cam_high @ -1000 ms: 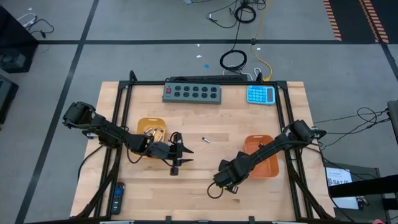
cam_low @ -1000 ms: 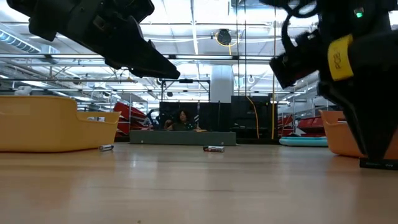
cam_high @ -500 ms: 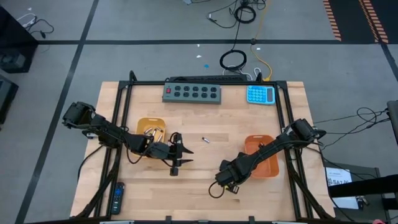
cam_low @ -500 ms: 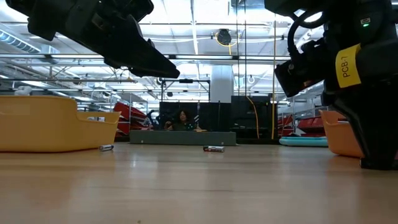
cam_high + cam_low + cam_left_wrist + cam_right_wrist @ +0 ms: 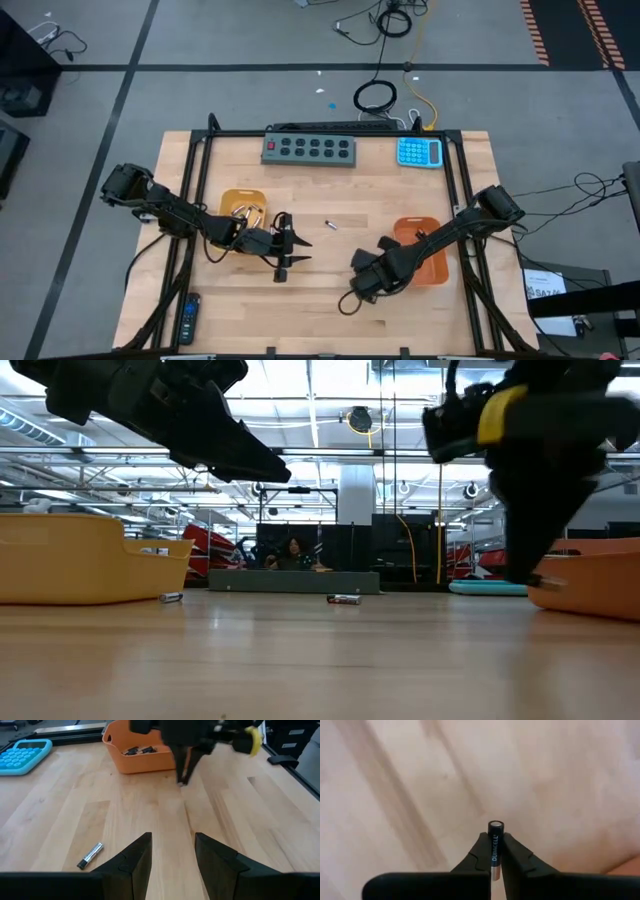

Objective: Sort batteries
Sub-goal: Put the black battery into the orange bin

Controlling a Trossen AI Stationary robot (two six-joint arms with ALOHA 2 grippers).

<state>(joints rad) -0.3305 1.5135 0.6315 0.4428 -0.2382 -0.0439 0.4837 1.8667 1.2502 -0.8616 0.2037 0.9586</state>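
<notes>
Black Duracell battery (image 5: 495, 845) clamped upright between right gripper (image 5: 494, 854) fingertips, which have just snapped shut and lifted. Carry to a tray probably follows. Left gripper (image 5: 172, 851) hangs half-open, empty; silver battery (image 5: 90, 855) beside its fingers.

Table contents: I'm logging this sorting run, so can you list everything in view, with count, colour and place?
Left tray: one, yellow, table's left, batteries inside.
Right tray: one, orange, table's right, dark batteries inside.
Loose batteries: two, silver, one at table centre, one beside left tray.
Held battery: one, black, in the right gripper.
Power strip: one, grey, far edge.
Calculator: one, blue, far right corner.
Remote control: one, black, near left corner.
Left gripper: open, beside left tray.
Right gripper: shut on the held battery.
</notes>
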